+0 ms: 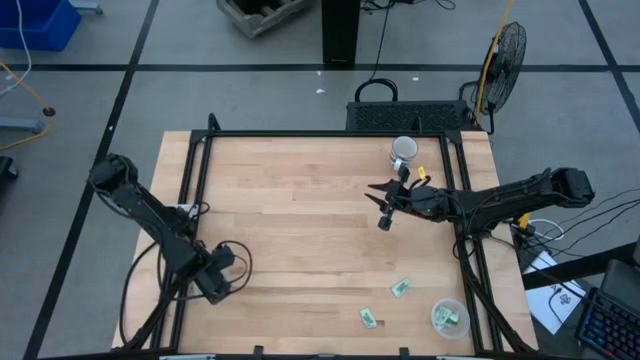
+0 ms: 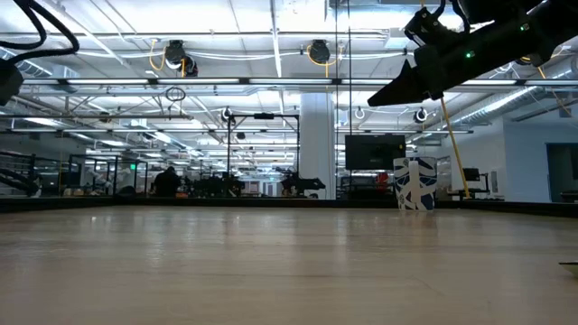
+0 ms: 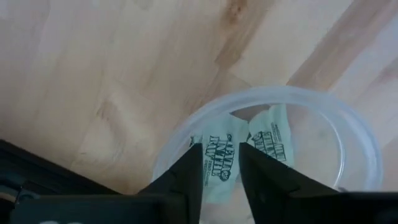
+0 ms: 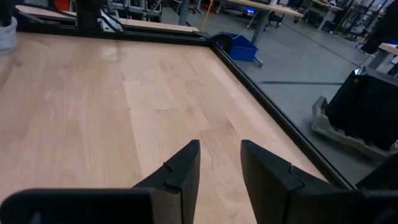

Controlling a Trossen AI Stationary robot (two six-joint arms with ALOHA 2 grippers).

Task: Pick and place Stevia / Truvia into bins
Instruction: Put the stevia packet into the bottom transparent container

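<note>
On the wooden counter (image 1: 300,220) two loose sachets can be counted in the high view: one sachet (image 1: 401,288) and a second sachet (image 1: 368,319), both near the front edge on the right side. Each lies flat with its long axis a little slanted to the counter edge. A clear cup (image 1: 449,317) stands just beside them at the front right corner, with some sachets inside; their number cannot be told. A second cup (image 3: 273,149) shows in the left wrist view, holding two sachets (image 3: 224,158), their long axes at an angle to each other, directly below the left jaws (image 3: 221,180), which stand slightly apart. The right jaws (image 1: 386,203) hover apart over the middle right, well away from the loose sachets. A white mug (image 1: 403,151) stands near the back edge.
</note>
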